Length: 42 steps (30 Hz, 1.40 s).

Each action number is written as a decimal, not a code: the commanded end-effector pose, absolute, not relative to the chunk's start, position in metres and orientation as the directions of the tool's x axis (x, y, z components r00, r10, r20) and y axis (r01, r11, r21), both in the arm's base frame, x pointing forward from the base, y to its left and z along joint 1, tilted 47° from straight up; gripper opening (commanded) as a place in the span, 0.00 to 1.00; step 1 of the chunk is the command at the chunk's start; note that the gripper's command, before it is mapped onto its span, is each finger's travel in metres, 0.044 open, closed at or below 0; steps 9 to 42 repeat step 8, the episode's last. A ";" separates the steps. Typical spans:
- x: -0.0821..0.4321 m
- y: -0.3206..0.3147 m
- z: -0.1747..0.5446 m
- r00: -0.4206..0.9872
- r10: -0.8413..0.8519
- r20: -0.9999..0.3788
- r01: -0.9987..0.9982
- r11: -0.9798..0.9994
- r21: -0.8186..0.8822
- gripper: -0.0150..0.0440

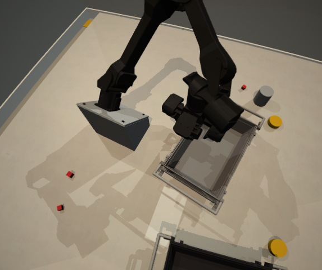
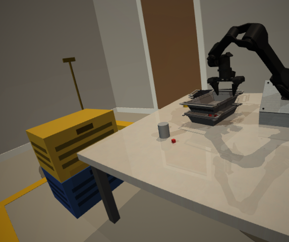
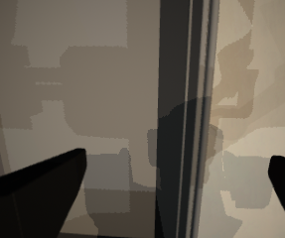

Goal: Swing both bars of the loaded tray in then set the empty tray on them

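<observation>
The empty grey tray point(image 1: 190, 160) point(image 2: 203, 107) point(image 3: 171, 64) sits above the loaded tray point(image 2: 203, 119) and looks level in the exterior view. Red blocks point(image 2: 212, 115) show in the gap between the two. In the top view the upper tray hides the load; a wire bar point(image 1: 187, 192) sticks out past its near end. The lower tray's bars are mostly hidden, so how they lie under the upper one cannot be told. My gripper point(image 2: 225, 94) point(image 3: 176, 161) is wide open and empty. Its fingers stand astride one long wall of the upper tray, with a gap to each side.
Another dark tray point(image 1: 213, 252) point(image 2: 200, 94) stands beside the stack. A grey cylinder point(image 1: 263, 95) point(image 2: 163, 130), a small red block point(image 1: 243, 87) point(image 2: 173, 140) and a yellow disc point(image 1: 275, 121) lie past the stack's far end. Another yellow disc point(image 1: 277, 247) lies near the dark tray.
</observation>
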<state>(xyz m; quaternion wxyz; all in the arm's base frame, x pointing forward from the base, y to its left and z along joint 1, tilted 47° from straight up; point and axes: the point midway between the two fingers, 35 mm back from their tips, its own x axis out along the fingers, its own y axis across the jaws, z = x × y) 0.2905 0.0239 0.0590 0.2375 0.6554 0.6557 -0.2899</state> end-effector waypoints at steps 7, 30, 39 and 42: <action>0.287 -0.011 0.095 -0.030 0.723 -0.690 0.998 -0.021 -0.066 1.00; 0.286 -0.007 0.090 -0.025 0.724 -0.689 0.997 -0.030 -0.067 1.00; 0.286 -0.007 0.090 -0.025 0.724 -0.689 0.997 -0.030 -0.067 1.00; 0.286 -0.007 0.090 -0.025 0.724 -0.689 0.997 -0.030 -0.067 1.00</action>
